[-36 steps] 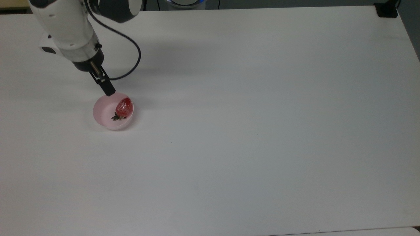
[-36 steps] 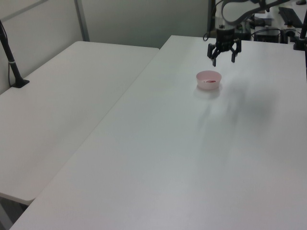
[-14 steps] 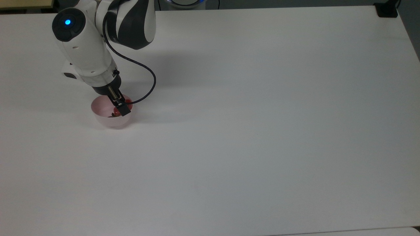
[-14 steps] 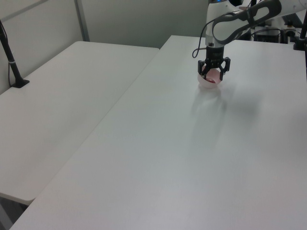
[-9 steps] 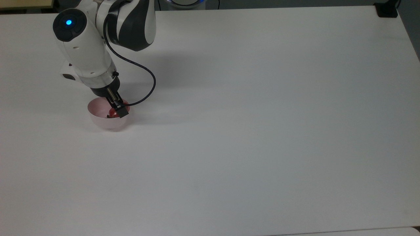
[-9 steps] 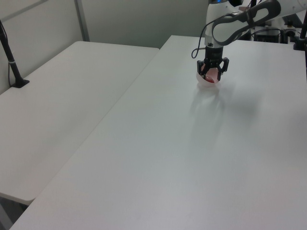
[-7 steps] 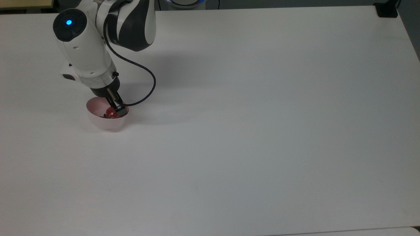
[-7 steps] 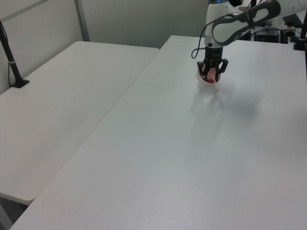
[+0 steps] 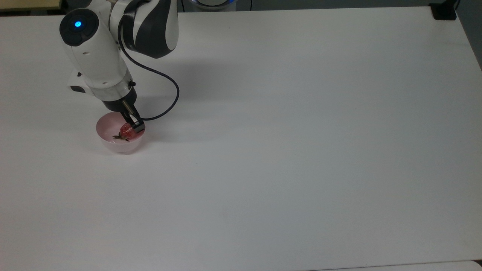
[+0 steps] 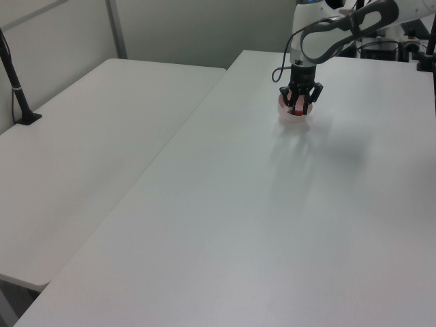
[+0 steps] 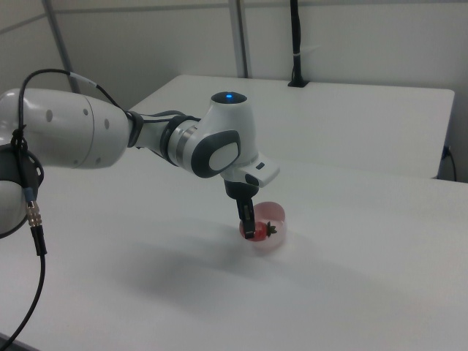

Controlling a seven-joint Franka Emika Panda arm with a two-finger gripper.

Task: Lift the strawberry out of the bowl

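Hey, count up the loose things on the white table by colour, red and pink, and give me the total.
Red: 1, the strawberry
Pink: 1, the bowl
Total: 2

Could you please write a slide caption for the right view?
Gripper reaching into the pink bowl at the strawberry.

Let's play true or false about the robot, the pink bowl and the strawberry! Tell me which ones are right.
1. The strawberry is inside the bowl. True.
2. The bowl is blue. False: it is pale pink.
3. The gripper reaches down into the bowl. True.
4. The bowl lies upside down. False: it stands open side up on the table.
5. The strawberry has a dark leafy cap. True.
6. A second bowl stands on the table. False: there is one bowl.
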